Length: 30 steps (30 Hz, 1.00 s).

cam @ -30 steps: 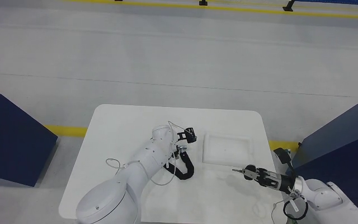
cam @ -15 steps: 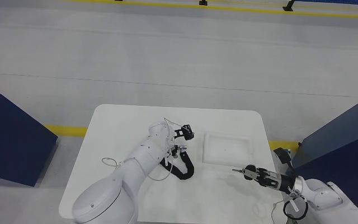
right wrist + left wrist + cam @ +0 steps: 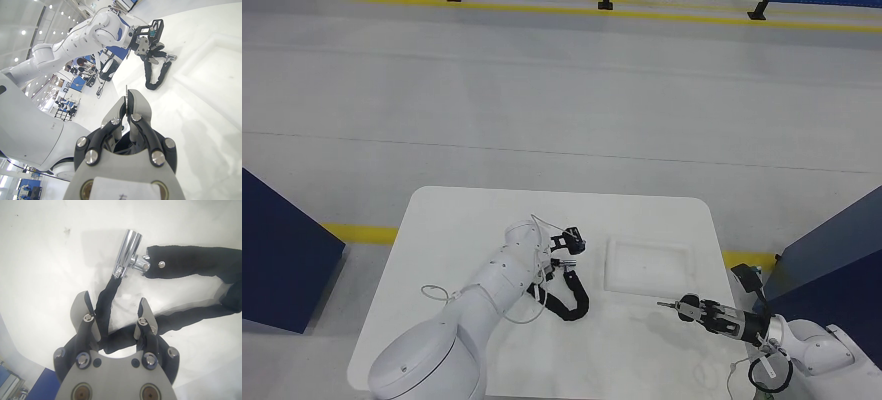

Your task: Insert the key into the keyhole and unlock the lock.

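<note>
A chain lock in a black fabric sleeve (image 3: 573,298) lies curled on the white table (image 3: 442,260). Its chrome lock cylinder (image 3: 128,255) sits at one end, with a metal pin joining it to the other sleeve end (image 3: 189,262). My left gripper (image 3: 113,296) hangs open just over the chain, its fingers either side of the thin sleeve stretch behind the cylinder. From above the left gripper (image 3: 563,264) sits at the chain's far end. My right gripper (image 3: 128,94) is shut on the key (image 3: 126,98), whose thin blade sticks out past the fingertips, well apart from the lock (image 3: 171,56).
A shallow white tray (image 3: 650,265) rests on the table between the two arms, beside the chain. Dark blue panels (image 3: 282,260) stand off both sides of the table. The table's right edge lies close to the right gripper (image 3: 682,305).
The left wrist has shifted slightly left and settled lower over the chain's end. The right arm and its key have stayed still.
</note>
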Available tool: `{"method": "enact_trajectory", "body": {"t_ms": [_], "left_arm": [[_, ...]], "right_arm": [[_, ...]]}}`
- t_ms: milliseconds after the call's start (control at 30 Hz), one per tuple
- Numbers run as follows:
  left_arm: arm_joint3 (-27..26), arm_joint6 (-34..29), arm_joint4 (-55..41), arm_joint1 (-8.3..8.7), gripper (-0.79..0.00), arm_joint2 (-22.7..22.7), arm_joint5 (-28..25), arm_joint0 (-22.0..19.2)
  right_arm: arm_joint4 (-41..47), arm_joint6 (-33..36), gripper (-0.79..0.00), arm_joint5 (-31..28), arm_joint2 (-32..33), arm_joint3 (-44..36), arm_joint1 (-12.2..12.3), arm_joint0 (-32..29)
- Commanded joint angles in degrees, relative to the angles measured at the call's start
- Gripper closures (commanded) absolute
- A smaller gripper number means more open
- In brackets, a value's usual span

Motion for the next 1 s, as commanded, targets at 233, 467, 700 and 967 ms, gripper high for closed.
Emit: {"method": "enact_trajectory", "body": {"t_ms": [233,467,700,967], "left_arm": [[-0.5,-2.9,-0.9,-0.06,-0.231,-0.4,-4.4,0.0],[-1.3,-2.9,-1.2,-0.10,-0.256,-0.7,-3.8,-0.2],[-1.3,-1.7,-1.9,-0.31,-0.249,-1.3,-0.8,-0.2],[0.0,-4.3,-3.3,-0.66,-0.228,-1.9,-2.0,0.0]], "right_arm": [[0.0,0.0,0.000,0.0,0.0,0.0,0.0,0.0],[0.0,0.0,0.000,0.0,0.0,0.0,0.0,0.0],[0.0,0.0,0.000,0.0,0.0,0.0,0.0,0.0],[0.0,0.0,0.000,0.0,0.0,0.0,0.0,0.0]]}}
